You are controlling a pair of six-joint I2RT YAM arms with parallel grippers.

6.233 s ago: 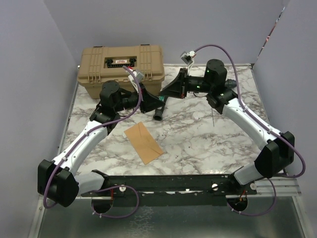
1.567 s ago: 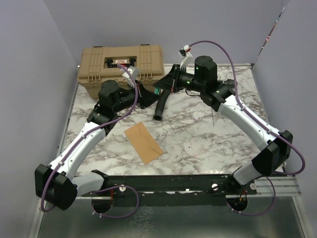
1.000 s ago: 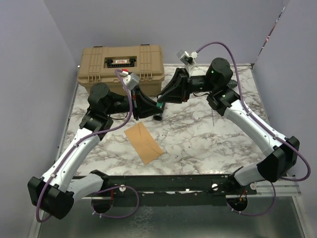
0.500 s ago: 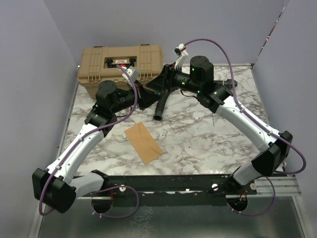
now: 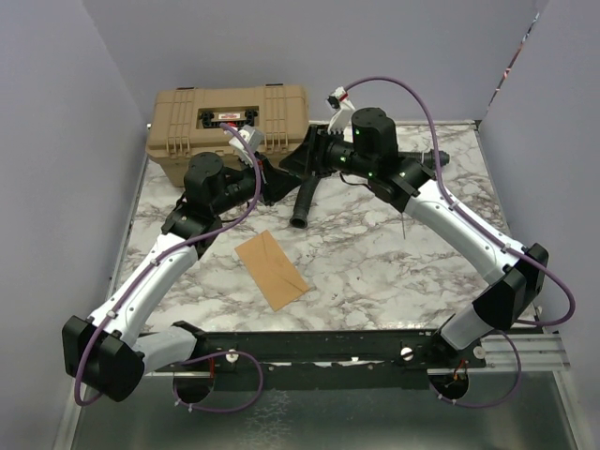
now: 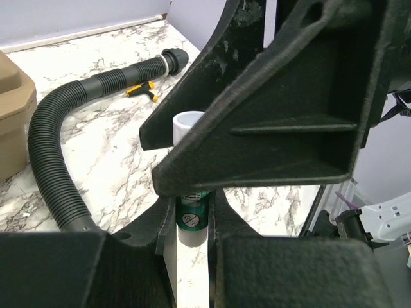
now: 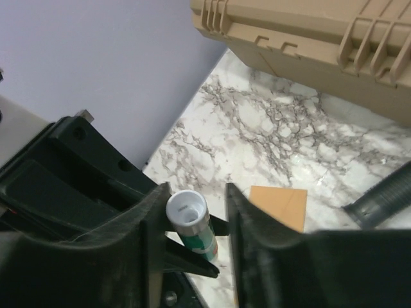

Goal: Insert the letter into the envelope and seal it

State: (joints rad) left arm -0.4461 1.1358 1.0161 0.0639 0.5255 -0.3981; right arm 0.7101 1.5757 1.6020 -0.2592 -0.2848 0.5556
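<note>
The orange-tan envelope [image 5: 270,269] lies flat on the marble table, near the front and in front of the left arm; a corner of the envelope [image 7: 277,206] shows past my right fingers. The letter is out of view. My left gripper [image 5: 277,180] is shut on a green glue stick [image 6: 191,221], its white cap [image 6: 189,120] pointing up. My right gripper [image 7: 191,200] stands open around that cap [image 7: 187,210]. One finger is close against the cap, and a gap separates it from the other finger [image 7: 247,231]. The two grippers meet in front of the toolbox.
A tan toolbox [image 5: 230,122] stands at the back left, just behind both grippers. A black corrugated hose [image 5: 305,199] curves across the table under the grippers, and a small yellow-and-black tool [image 6: 141,91] lies by its far end. Purple walls close in both sides.
The right gripper has opened around the glue stick's cap. The left gripper has moved back towards the toolbox, still gripping the stick. The envelope has not moved.
</note>
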